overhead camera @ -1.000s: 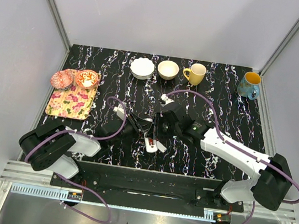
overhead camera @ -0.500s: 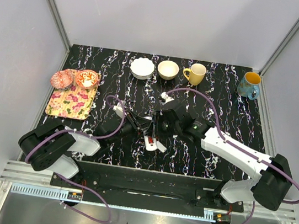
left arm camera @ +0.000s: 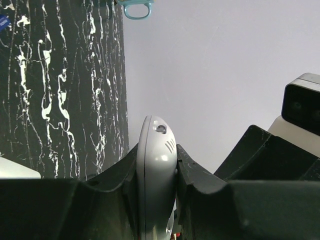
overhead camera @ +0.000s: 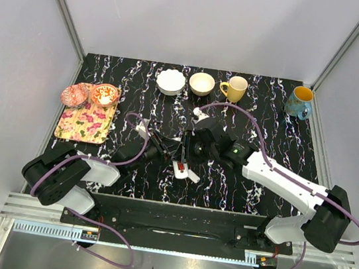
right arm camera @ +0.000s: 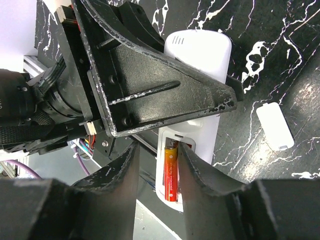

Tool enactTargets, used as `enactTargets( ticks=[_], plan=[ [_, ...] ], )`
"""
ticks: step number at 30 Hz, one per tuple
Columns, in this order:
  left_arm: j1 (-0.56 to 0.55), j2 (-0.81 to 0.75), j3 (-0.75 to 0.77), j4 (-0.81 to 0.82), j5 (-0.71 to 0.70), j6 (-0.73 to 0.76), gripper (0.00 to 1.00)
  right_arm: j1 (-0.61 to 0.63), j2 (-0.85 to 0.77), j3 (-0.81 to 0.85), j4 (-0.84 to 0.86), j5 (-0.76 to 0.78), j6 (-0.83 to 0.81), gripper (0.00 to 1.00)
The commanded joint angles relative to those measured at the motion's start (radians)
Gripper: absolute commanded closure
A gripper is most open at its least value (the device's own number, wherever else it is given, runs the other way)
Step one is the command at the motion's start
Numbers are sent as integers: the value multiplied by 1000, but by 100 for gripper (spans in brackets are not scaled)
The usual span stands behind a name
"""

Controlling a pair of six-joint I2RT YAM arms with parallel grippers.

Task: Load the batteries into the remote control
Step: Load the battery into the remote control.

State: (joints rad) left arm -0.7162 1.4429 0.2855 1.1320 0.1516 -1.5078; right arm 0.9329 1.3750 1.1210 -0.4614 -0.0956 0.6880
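A black table (overhead camera: pixel 267 130) veined with white is seen from above. Along its far edge are set a white bowl (overhead camera: pixel 171 82), a beige bowl (overhead camera: pixel 202 84) and a yellow mug (overhead camera: pixel 235 89), with a blue mug (overhead camera: pixel 300 102) at the far right corner. At the left a flowered tray (overhead camera: pixel 86 123) is laid, with two red-patterned bowls (overhead camera: pixel 73 96) at its far end. Near the middle the left gripper (overhead camera: pixel 166 147) and the right gripper (overhead camera: pixel 186 153) are brought together nose to nose. Just below them a white remote (overhead camera: pixel 179 168) with a reddish streak is seen, with a small white cover (overhead camera: pixel 193 176) just beside it on the table.
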Motion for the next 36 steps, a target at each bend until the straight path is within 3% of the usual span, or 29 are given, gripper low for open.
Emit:
enactTargets(
  ticks=[1,23,27,32,36],
  plan=[
    [11,-21,46,506,19,-60,100,4,-4,56,-66,25,-7,57],
    [31,-4,20,526,28,-52,100,4,-105,181,-201,89,-21,51],
    [35,-4,15,532,32,-55,100,1,-169,178,-200,183,-25,46],
    [50,-16,21,532,57,-65,100,-35,-243,42,-102,129,10,42],
    [60,-33,35,532,91,-80,100,-81,-298,-113,58,-11,65,40]
  ],
)
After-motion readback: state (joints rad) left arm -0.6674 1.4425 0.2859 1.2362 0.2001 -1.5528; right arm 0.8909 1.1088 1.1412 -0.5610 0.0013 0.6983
